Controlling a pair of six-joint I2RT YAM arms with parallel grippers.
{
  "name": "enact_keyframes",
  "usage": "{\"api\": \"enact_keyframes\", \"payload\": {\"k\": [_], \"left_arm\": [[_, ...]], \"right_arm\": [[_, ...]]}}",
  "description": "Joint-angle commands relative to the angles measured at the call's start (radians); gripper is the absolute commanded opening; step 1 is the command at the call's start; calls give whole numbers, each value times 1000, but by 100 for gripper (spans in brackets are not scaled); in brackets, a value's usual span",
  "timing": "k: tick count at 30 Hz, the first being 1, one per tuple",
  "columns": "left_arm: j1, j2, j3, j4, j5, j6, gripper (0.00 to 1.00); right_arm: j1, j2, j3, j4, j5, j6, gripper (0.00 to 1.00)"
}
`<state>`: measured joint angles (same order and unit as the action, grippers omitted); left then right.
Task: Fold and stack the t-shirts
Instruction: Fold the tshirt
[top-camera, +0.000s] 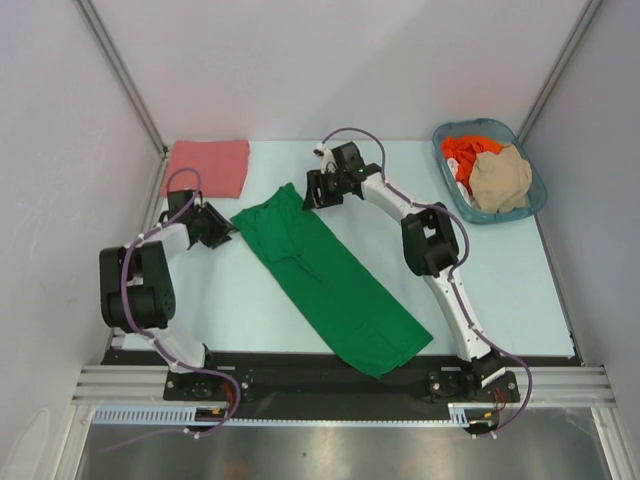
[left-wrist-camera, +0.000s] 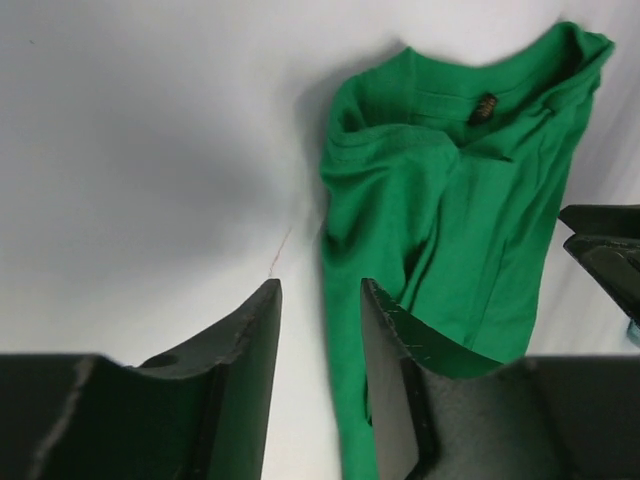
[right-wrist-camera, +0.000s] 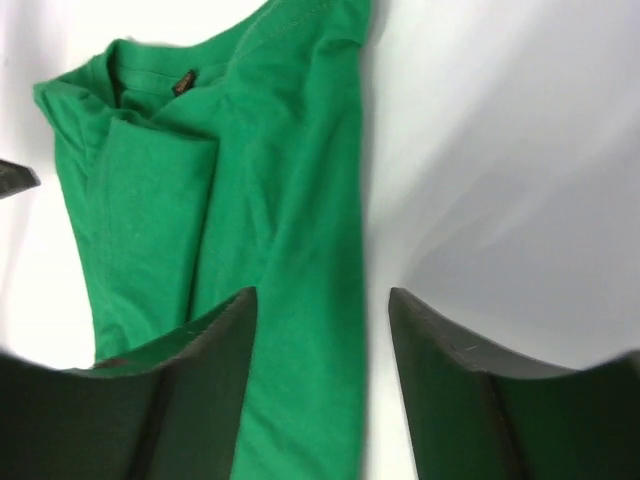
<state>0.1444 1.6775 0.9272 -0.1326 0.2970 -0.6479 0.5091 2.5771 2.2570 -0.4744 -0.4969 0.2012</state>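
Flanking green t-shirt (top-camera: 330, 285), left gripper (left-wrist-camera: 320, 290) and right gripper (right-wrist-camera: 322, 295) gape empty, neckline seen close-up.

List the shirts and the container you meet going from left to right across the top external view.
Folded salmon-pink t-shirt → green t-shirt, laid out diagonally → blue-grey basket, with the orange-red t-shirt and then the beige t-shirt inside it.
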Motion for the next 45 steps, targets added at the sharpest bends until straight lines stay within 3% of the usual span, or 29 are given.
{"api": "enact_keyframes", "payload": {"k": [1,5,7,12,14,15,18,20,21,29,34,42,45], "left_arm": [[0,57,-13,114,47,-44,44],[0,126,28,117,45,-56,45],[0,152,56,116,45,-59,45],[-2,217,149,84,37,-56,42],[-3,263,186,54,39,-50,33],[-3,272,214,48,37,-50,25],[-12,310,258,42,33,-52,14],[-34,344,301,15,15,-39,1],[-45,355,359,1,1,-35,0],[-195,523,728,-68,-93,-50,0],[-241,773,1077,-85,-67,-125,0],[-287,1067,1528,40,-36,-280,1],[-292,1099,1524,111,-45,-340,1]], "right_arm": [[-6,60,52,36,-60,20,57],[0,118,105,5,-68,47,47],[-6,135,102,14,-78,73,34],[-20,163,107,36,-97,121,24],[-24,167,108,46,-94,130,18],[-24,169,107,49,-91,145,8],[-38,166,102,66,-52,168,0],[-50,152,87,95,-20,199,0],[-64,143,75,111,-14,211,0],[-152,51,-20,169,113,222,0],[-225,26,-68,209,158,239,0],[-282,40,-83,263,190,256,0],[-288,46,-94,298,192,259,0]]}}
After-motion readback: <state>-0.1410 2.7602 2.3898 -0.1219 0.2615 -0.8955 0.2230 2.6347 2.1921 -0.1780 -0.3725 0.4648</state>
